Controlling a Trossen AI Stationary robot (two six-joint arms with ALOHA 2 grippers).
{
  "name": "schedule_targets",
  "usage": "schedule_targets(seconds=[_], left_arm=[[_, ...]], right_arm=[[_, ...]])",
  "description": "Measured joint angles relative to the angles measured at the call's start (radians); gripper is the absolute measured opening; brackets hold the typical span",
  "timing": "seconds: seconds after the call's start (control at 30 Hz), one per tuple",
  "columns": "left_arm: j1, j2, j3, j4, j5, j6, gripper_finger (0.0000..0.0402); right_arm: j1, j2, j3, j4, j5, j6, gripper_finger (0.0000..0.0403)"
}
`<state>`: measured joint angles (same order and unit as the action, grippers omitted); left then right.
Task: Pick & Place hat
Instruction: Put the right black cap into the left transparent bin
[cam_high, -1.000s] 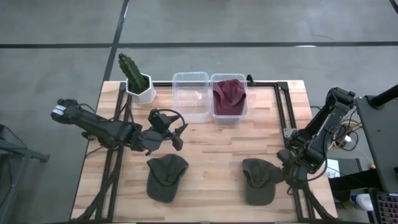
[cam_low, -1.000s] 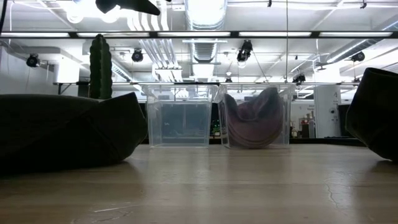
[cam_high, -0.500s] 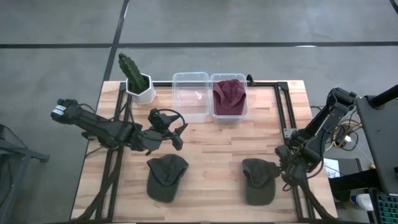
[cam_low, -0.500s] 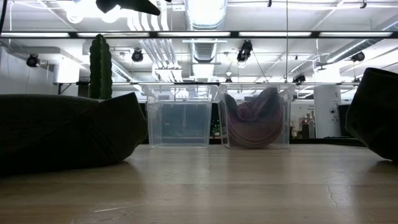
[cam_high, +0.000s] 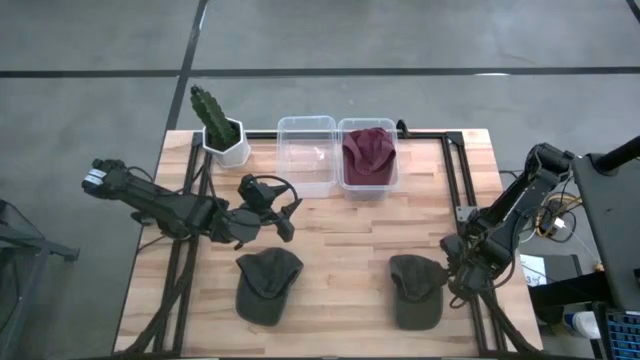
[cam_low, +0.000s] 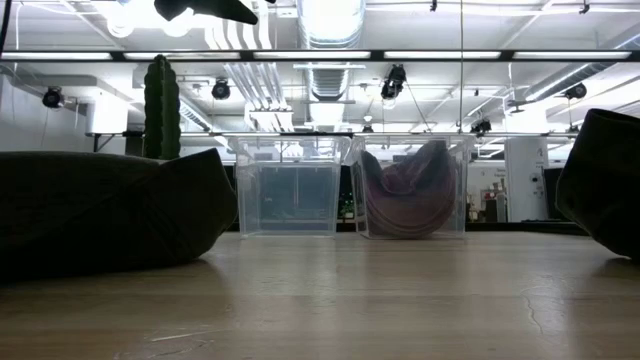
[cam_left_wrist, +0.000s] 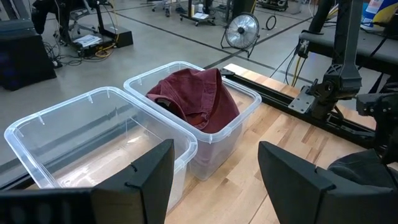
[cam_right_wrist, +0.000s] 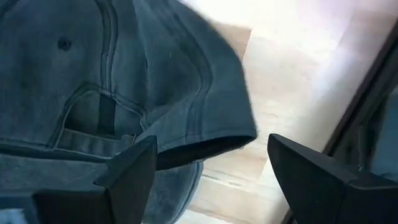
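Light wooden bench (cam_high: 340, 225) on a grey concrete floor (cam_high: 400, 40), black rails along its right and far edges. Behind, in the low view, an open workshop with ceiling ducts (cam_low: 330, 20) and strip lights; a floor fan (cam_left_wrist: 241, 30) in the left wrist view.

At the far edge, two clear plastic bins side by side, touching: left bin (cam_high: 306, 152) empty, right bin (cam_high: 368, 155) holding a crumpled dark red hat (cam_high: 367, 148). Beside the empty bin, a cactus (cam_high: 212, 112) in a white pot (cam_high: 226, 148).

Near the front edge, two dark green hats flat on the wood, well apart: left green hat (cam_high: 267, 284) and right green hat (cam_high: 416, 290).

Left hand (cam_high: 285, 218) released, fingers spread, above the bench between the empty bin and the left green hat. Right hand (cam_high: 452, 278) released, fingers wide apart, just beside the right green hat's outer edge, gripping nothing.
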<state>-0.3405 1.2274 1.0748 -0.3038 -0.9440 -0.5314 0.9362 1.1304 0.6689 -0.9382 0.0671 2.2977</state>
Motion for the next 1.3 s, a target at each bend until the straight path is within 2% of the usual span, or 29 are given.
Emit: schedule_targets(seconds=[0.47, 1.0, 1.3], left_arm=[[0.006, 0.000, 0.000, 0.000, 0.000, 0.027, 0.0225], [0.005, 0.000, 0.000, 0.000, 0.000, 0.027, 0.0225], [0.005, 0.000, 0.000, 0.001, 0.002, 0.027, 0.0225]], right_arm=[[-0.008, 0.168, 0.000, 0.175, -0.068, 0.003, 0.0298], [-0.023, 0.295, 0.002, 0.283, -0.040, 0.005, 0.0292], [-0.025, 0.296, 0.000, 0.308, -0.011, 0.007, 0.0270]])
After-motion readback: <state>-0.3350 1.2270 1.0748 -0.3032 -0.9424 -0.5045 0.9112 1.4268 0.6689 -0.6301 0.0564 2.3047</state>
